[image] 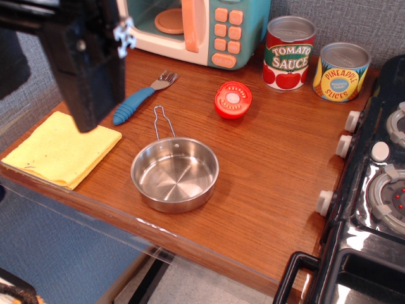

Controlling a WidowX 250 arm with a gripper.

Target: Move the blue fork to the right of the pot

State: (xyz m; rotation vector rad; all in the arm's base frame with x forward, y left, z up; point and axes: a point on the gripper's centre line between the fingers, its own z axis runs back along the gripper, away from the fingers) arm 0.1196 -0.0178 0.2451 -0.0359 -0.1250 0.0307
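One view only, high at the front-left, looking down and across the surface [266,183] toward the back wall; the arm looms close at upper left.

The surface [272,164] is a wood-grain board with a clear strip along its front edge. Behind it stands a grey fabric wall [342,19]. A toy microwave [202,28] in teal and cream, with orange buttons, sits at the rear. At the right edge is a black toy stove [380,190] with white knobs and grey burners. Below the surface, a blue panel [63,253] fills the lower left; beside it is what appears to be grey floor [202,288]. Lighting is even and soft, with mild glare on the stove front.
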